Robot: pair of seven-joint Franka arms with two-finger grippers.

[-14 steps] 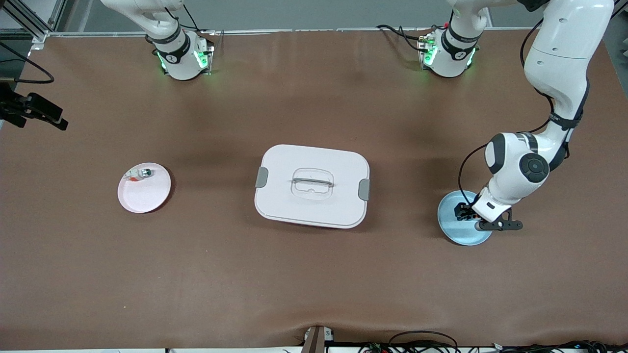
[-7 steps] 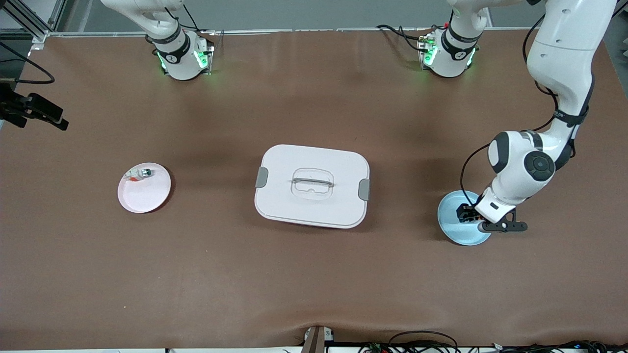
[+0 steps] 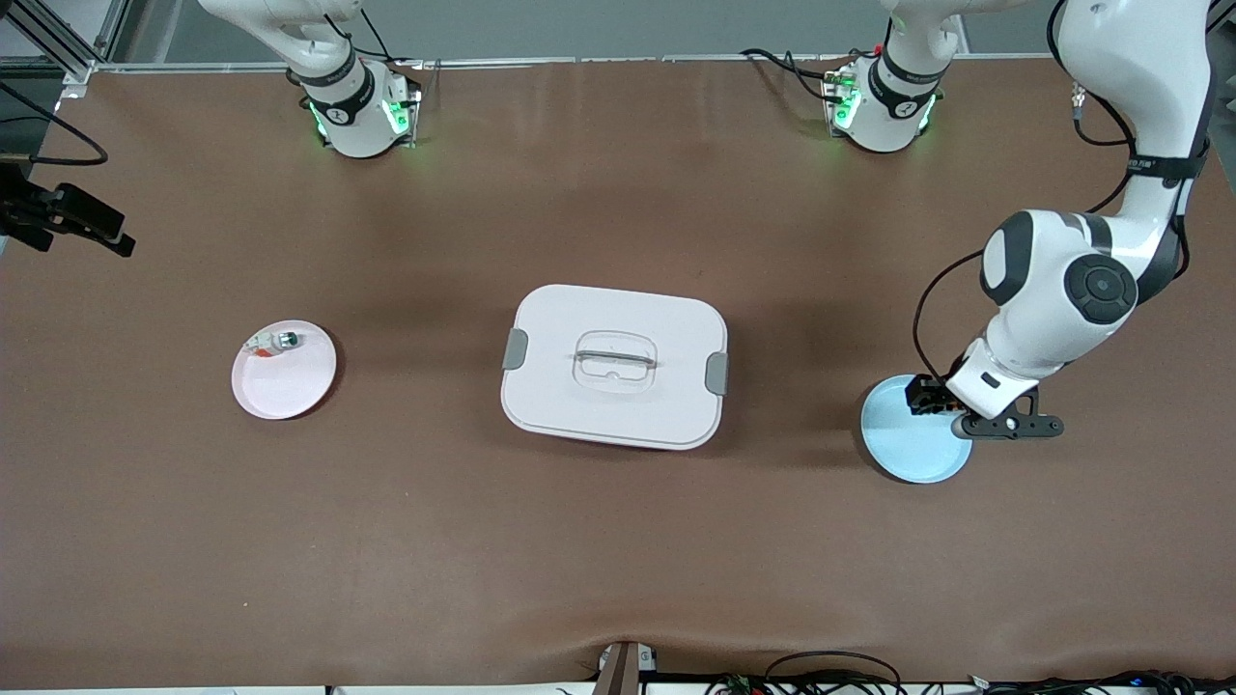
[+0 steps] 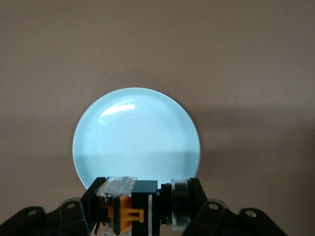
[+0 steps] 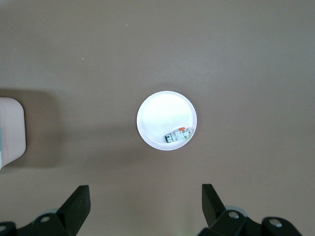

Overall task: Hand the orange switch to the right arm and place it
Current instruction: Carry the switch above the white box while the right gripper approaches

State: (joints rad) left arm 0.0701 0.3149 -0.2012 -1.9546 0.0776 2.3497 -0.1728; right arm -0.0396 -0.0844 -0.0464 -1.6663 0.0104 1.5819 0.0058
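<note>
Left gripper (image 4: pixel 147 206) pinches orange switch (image 4: pixel 129 204) sideways over blue plate (image 3: pixel 903 449), near left arm's table end. Right gripper (image 5: pixel 145 204), high over pink plate (image 5: pixel 157 115), gapes empty, well apart.

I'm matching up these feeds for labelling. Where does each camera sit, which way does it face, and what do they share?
Front view: high across the table, facing both bases; shows the left gripper over the blue plate.
Left wrist view: looks down on the blue plate; its fingers hold the orange switch.
Right wrist view: high above the pink plate; open fingers show.
Shared: both plates appear in the front view.
</note>
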